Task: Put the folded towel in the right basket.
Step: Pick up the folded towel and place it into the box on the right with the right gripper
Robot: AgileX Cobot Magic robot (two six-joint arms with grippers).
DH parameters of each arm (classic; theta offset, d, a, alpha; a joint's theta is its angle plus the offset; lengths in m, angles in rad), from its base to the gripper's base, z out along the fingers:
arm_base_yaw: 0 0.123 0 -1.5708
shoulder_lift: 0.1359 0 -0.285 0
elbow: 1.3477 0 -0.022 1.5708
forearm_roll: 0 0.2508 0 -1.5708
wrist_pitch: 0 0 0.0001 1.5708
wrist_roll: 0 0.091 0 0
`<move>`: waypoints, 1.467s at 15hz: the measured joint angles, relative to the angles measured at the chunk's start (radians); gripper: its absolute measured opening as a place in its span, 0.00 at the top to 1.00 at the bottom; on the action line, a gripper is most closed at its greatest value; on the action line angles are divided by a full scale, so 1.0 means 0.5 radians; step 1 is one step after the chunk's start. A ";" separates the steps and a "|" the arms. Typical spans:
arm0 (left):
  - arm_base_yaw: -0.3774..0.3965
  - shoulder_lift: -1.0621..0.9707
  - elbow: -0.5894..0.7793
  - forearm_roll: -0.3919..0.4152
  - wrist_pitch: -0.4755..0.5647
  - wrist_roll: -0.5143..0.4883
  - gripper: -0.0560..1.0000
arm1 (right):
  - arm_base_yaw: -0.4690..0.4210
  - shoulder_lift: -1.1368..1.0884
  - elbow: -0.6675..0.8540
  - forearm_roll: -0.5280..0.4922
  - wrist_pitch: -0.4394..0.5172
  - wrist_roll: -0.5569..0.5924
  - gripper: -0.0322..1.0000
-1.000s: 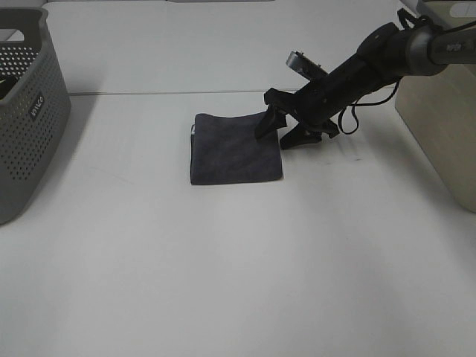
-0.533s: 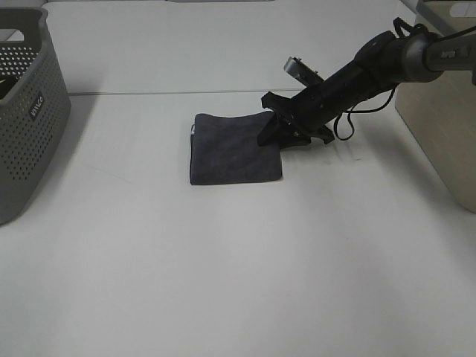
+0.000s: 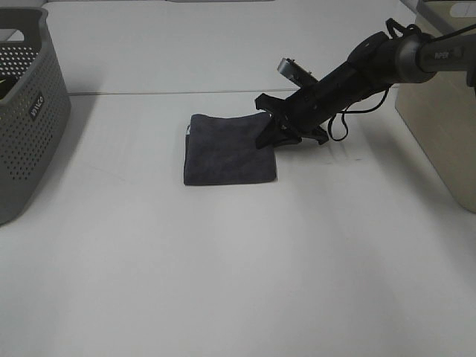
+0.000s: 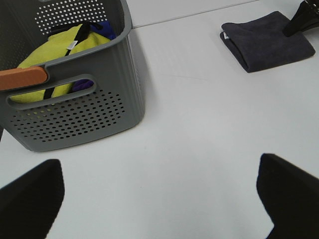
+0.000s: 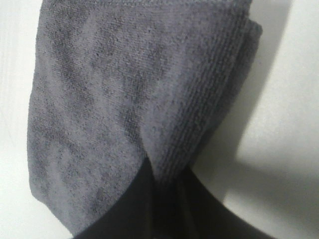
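**Right hand.** The right hand is at the bench surface, at the edge of the folded towel. In the right wrist view its two dark fingers converge on that edge, and a fold of the cloth is pinched between them. The fingers are pressed together on the towel.

**Folded towel.** The towel is dark grey. It lies flat on the bench and extends forward from the right hand's fingertips. Only the edge nearest the hand is in the grip. The rest of the cloth rests on the bench.

**Right basket.** The right basket is beige. It stands behind the right hand, past the arm, and well apart from the towel.

**Left hand.** The fingers of the left hand are spread wide and hold nothing. There is bare bench between them.

**Grey basket.** The grey perforated basket stands just ahead of the left hand. It holds a yellow-green cloth. The towel lies well beyond this basket, farther from the left hand.
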 joint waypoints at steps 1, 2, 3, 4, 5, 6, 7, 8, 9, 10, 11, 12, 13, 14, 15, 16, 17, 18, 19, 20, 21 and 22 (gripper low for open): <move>0.000 0.000 0.000 0.000 0.000 0.000 0.01 | 0.000 0.000 -0.002 0.002 0.024 0.002 0.93; 0.000 0.000 0.000 0.000 0.000 0.000 0.01 | 0.000 -0.002 -0.008 0.002 0.060 0.004 0.93; 0.000 0.000 0.000 0.000 0.000 0.000 0.01 | 0.000 -0.016 -0.016 -0.004 0.092 0.006 0.93; 0.000 0.000 0.000 0.000 0.000 0.000 0.01 | 0.000 -0.062 -0.018 -0.008 0.122 0.018 0.93; 0.000 0.000 0.000 0.000 0.000 0.000 0.01 | 0.000 -0.142 -0.018 -0.034 0.146 0.024 0.93; 0.000 0.000 0.000 0.000 0.000 0.000 0.01 | 0.000 -0.232 -0.020 -0.064 0.166 0.026 0.93; 0.000 0.000 0.000 0.000 0.000 0.000 0.01 | 0.000 -0.330 -0.024 -0.104 0.178 0.034 0.93; 0.000 0.000 0.000 0.000 0.000 0.000 0.01 | 0.000 -0.440 -0.024 -0.150 0.182 0.038 0.93; 0.000 0.000 0.000 0.000 0.000 0.000 0.01 | 0.000 -0.538 -0.024 -0.218 0.184 0.058 0.93; 0.000 0.000 0.000 0.000 0.000 0.000 0.01 | 0.000 -0.662 -0.024 -0.304 0.186 0.102 0.93; 0.000 0.000 0.000 0.000 0.000 0.000 0.01 | 0.000 -0.778 -0.024 -0.418 0.188 0.152 0.93; 0.000 0.000 0.000 0.000 0.000 0.000 0.01 | 0.000 -0.896 -0.024 -0.546 0.190 0.208 0.93; 0.000 0.000 0.000 0.000 0.000 0.000 0.01 | 0.000 -1.022 -0.024 -0.708 0.192 0.280 0.93; 0.000 0.000 0.000 0.000 0.000 0.000 0.01 | 0.000 -1.138 -0.024 -0.874 0.194 0.356 0.93; 0.000 0.000 0.000 0.000 0.000 0.000 0.01 | -0.010 -1.226 -0.024 -1.040 0.200 0.446 0.93; 0.000 0.000 0.000 0.000 0.000 0.000 0.01 | -0.022 -1.306 -0.024 -1.228 0.204 0.530 0.93; 0.000 0.000 0.000 0.000 0.000 0.000 0.01 | -0.050 -1.382 -0.024 -1.386 0.208 0.616 0.93; 0.000 0.000 0.000 0.000 0.000 0.000 0.01 | -0.098 -1.444 -0.024 -1.526 0.216 0.692 0.93; 0.000 0.000 0.000 0.000 0.000 0.000 0.01 | -0.158 -1.488 -0.024 -1.590 0.232 0.732 0.93; 0.000 0.000 0.000 0.000 0.000 0.000 0.01 | -0.240 -1.520 -0.024 -1.612 0.248 0.738 0.93; 0.000 0.000 0.000 0.000 0.000 0.000 0.01 | -0.290 -1.528 -0.024 -1.616 0.250 0.748 0.93; 0.000 0.000 0.000 0.000 0.000 0.000 0.01 | -0.512 -1.540 -0.024 -1.570 0.286 0.764 0.93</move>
